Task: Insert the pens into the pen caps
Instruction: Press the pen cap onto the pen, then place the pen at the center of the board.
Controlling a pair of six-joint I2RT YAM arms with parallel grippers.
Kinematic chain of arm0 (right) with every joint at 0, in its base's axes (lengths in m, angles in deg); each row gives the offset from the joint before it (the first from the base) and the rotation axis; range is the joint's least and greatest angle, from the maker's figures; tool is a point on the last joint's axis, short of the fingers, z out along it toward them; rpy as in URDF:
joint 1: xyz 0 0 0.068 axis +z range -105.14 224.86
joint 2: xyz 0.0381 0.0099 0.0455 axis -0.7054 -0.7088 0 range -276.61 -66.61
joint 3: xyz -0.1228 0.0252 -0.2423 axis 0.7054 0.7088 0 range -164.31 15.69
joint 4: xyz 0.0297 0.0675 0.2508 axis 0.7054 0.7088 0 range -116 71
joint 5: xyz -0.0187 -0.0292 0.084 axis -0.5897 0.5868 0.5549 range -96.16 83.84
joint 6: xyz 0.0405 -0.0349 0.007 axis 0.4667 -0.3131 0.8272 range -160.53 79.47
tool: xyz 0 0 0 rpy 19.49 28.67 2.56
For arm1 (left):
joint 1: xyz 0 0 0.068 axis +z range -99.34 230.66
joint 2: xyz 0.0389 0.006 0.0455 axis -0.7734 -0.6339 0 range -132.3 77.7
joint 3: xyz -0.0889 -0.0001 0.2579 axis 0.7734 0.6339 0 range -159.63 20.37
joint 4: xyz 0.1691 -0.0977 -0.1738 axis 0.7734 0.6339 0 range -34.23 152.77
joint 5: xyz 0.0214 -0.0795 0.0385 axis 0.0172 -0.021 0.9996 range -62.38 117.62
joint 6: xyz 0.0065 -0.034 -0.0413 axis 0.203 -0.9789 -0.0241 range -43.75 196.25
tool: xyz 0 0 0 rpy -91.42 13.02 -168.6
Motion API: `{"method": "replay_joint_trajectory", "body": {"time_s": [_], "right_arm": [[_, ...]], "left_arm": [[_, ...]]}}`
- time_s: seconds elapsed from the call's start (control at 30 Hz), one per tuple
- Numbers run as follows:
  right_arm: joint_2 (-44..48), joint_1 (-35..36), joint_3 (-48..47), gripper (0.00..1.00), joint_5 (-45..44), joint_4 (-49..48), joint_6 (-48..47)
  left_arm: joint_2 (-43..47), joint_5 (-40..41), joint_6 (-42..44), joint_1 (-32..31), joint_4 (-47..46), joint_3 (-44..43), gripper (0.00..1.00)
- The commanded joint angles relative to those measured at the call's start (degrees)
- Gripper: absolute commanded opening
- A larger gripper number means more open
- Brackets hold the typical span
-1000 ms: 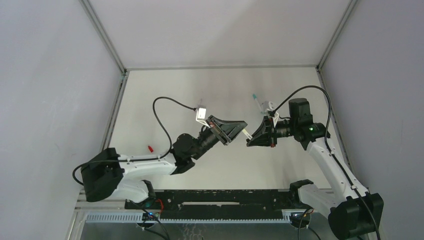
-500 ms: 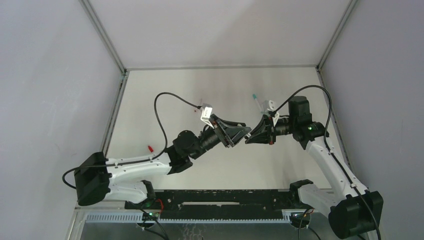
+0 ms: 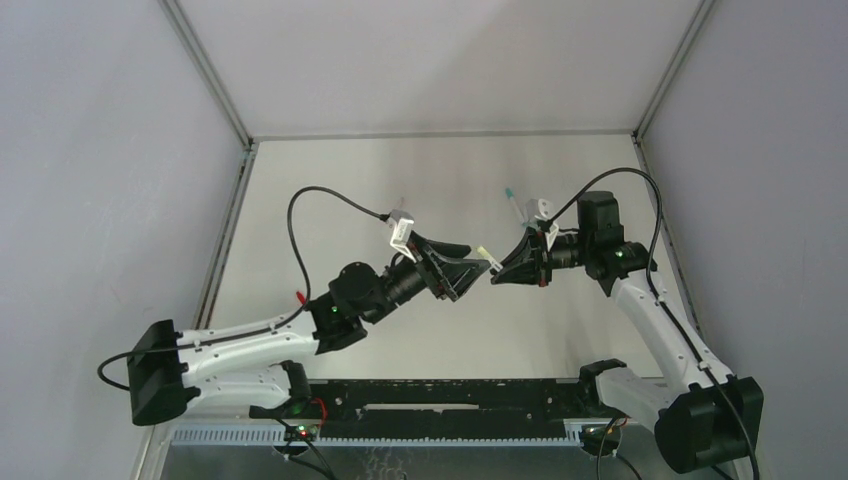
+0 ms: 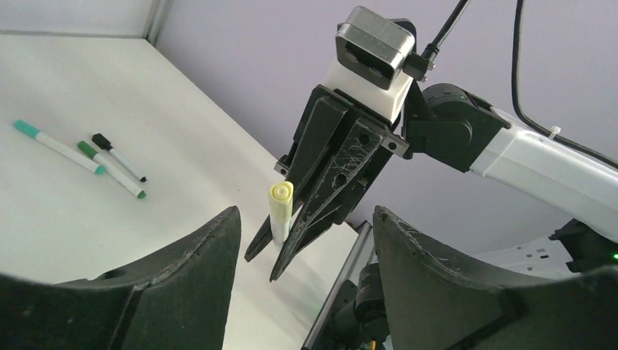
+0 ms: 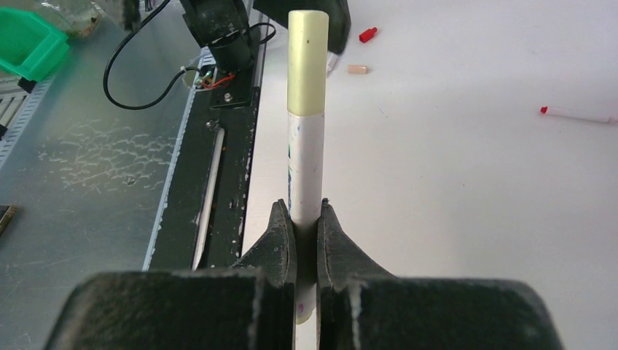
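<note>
My right gripper (image 5: pixel 306 211) is shut on a white pen (image 5: pixel 304 168) that carries a yellow-green pen cap (image 5: pixel 307 62) on its end. From the left wrist that capped pen (image 4: pixel 280 211) points toward me, between the right gripper's fingers (image 4: pixel 321 197). My left gripper (image 4: pixel 306 211) stands open just in front of it, touching nothing. From above, the left gripper (image 3: pixel 468 270) and right gripper (image 3: pixel 497 276) face each other, the cap (image 3: pixel 484 251) between them. A teal-capped pen (image 4: pixel 58 146), a green pen (image 4: pixel 111 169) and a black pen (image 4: pixel 119 157) lie on the table.
A red cap (image 5: pixel 368 33), a peach cap (image 5: pixel 357 69) and a red-tipped pen (image 5: pixel 579 114) lie on the white table. A black rail (image 3: pixel 430 395) runs along the near edge. A green bin (image 5: pixel 29 44) sits beyond it. Grey walls enclose the table.
My left gripper has opened and drawn back a little to the left, leaving the yellow-green cap on the pen. The right gripper has kept its grip and its place.
</note>
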Motion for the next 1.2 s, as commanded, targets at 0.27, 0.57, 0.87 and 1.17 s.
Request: {"method": "replay_joint_trajectory", "body": {"time_s": [0.27, 0.57, 0.87, 1.17], "right_arm": [[-1.9, -2.4, -1.5, 0.0, -1.0, -0.8, -2.1], [-4.8, -4.9, -1.5, 0.03, -6.9, -2.3, -0.6], [-8.2, -7.2, -1.5, 0.03, -14.4, -4.7, 2.1], [-13.6, -9.6, -1.5, 0.03, -28.4, -10.4, 9.9]], "left_arm": [[8.7, 6.0, 6.5, -0.2, 4.6, 6.9, 0.71], [13.8, 11.0, 5.6, 0.1, 6.9, 14.0, 0.73], [18.7, 15.4, 5.2, 0.6, 10.1, 18.7, 0.74], [22.0, 17.7, 3.7, 0.9, 11.0, 22.6, 0.75]]}}
